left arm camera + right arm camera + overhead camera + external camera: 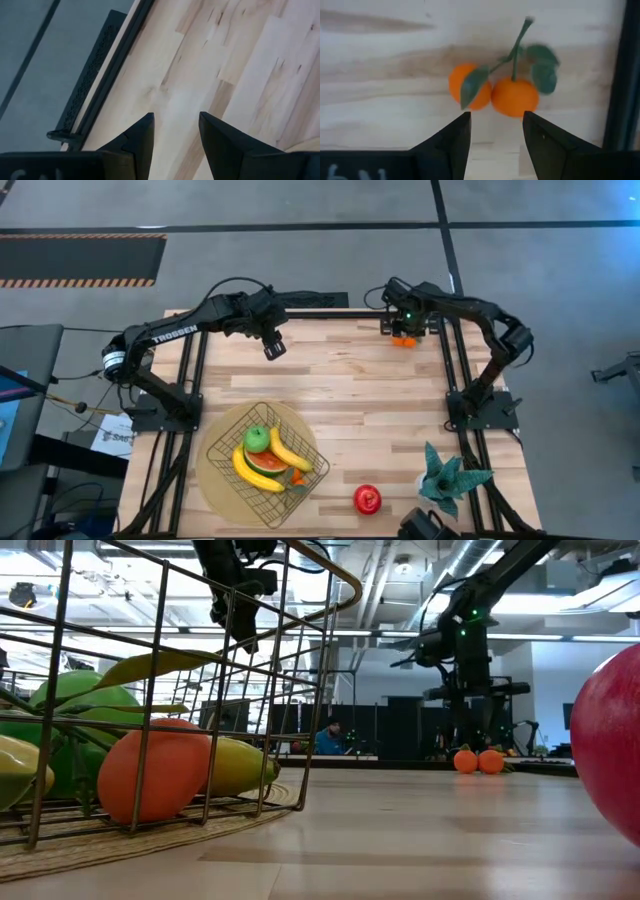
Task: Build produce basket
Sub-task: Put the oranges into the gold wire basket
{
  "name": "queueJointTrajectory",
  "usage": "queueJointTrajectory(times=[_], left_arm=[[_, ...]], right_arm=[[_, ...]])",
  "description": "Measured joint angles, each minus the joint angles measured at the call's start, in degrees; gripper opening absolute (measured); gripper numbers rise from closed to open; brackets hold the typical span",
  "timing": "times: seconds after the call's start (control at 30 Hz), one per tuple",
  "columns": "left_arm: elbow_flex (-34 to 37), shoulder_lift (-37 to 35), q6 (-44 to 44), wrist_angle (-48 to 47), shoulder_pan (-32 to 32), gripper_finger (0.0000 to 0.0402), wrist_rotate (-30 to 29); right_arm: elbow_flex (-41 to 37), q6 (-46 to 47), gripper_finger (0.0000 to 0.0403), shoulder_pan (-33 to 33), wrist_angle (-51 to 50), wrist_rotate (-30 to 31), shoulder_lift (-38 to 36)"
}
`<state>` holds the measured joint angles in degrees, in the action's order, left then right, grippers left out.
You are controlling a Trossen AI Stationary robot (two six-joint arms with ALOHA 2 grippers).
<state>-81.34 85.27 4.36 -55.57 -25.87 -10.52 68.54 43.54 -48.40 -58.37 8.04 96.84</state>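
Two leafy oranges (494, 92) lie half hidden beneath the right end effector (405, 328), fingers apart.

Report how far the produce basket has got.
Done: the bananas, green apple and wedge slice lie in the basket. In hand: the right claw, open, hangs over the leafy oranges at the table's far edge, not gripping yet. Left: those oranges and the red fruit on the table. The left claw waits open near the far edge.

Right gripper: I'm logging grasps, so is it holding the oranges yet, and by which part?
Nothing is held. The right gripper is open above the leafy oranges, not touching them.
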Motion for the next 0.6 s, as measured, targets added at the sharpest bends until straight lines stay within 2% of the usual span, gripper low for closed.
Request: queueJointTrajectory(times=[0.27,0.6], left_arm=[[0.0,0.0,0.8,0.0,0.0,0.0144,0.2],[0.0,0.0,0.7,0.0,0.0,0.0144,1.2]], right_arm=[[-4.9,1.7,0.0198,-1.4,1.0,0.0,0.0],[-7.1,-0.3,0.0196,-5.0,5.8,0.0,0.0]])
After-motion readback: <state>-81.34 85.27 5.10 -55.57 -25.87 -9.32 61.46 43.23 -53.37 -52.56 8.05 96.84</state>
